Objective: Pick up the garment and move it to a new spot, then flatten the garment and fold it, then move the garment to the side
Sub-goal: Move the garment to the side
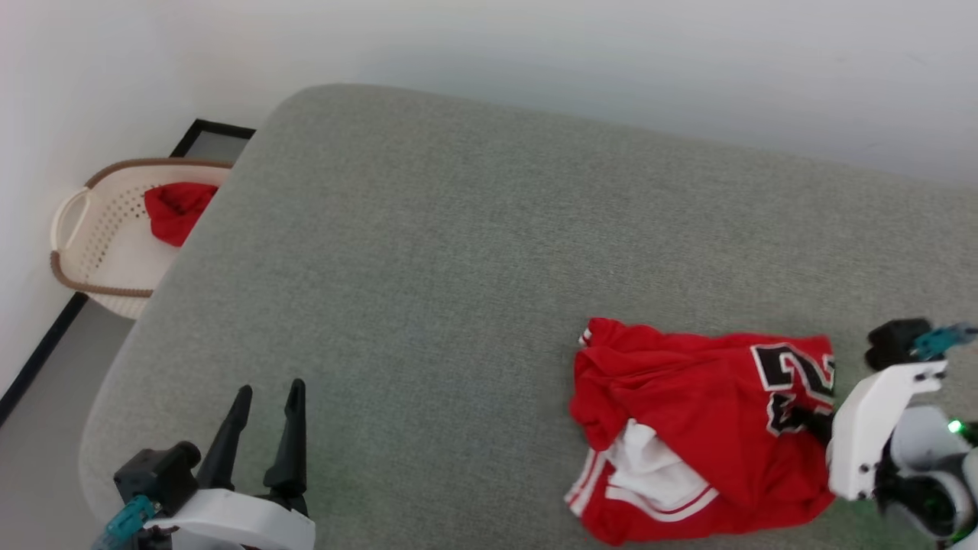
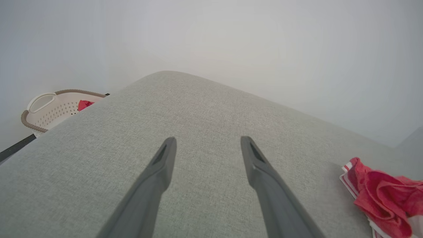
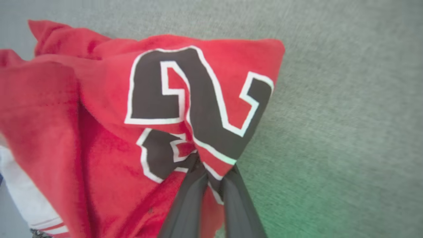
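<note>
Pinching a fold of the red jersey shirt (image 3: 99,115) with white sleeves and black, white-edged lettering, the right pincer (image 3: 211,170) has its two dark fingers drawn narrow, with cloth bunched between them just below the big numeral. From where I stand, that grip sits at the shirt's right-hand edge. The whole crumpled bundle (image 1: 688,435) stretches away from the right pincer (image 1: 806,418) toward the robot's left. Its striped trim and white sleeve are turned to the near left corner.

The shirt lies near the front edge of the grey padded surface (image 1: 458,252), on the robot's right side, with its longer run going left to right. The left pincer (image 1: 270,388) hangs low at the near left with its fingers spread wide and nothing between them. It is well apart from the shirt, which reaches into its wrist view as a red fold at the right edge (image 2: 383,198).

So the right arm is the nearer one by far, and it alone has hold. The open room for a new spot lies leftward and farther back, so I judge the carry would run that way, the cloth trailing behind the grip.

Beyond the far left corner a cream perforated laundry basket (image 1: 107,252) stands on the floor, holding a small plain red cloth (image 1: 177,210). A pale wall (image 1: 611,69) rises behind.
</note>
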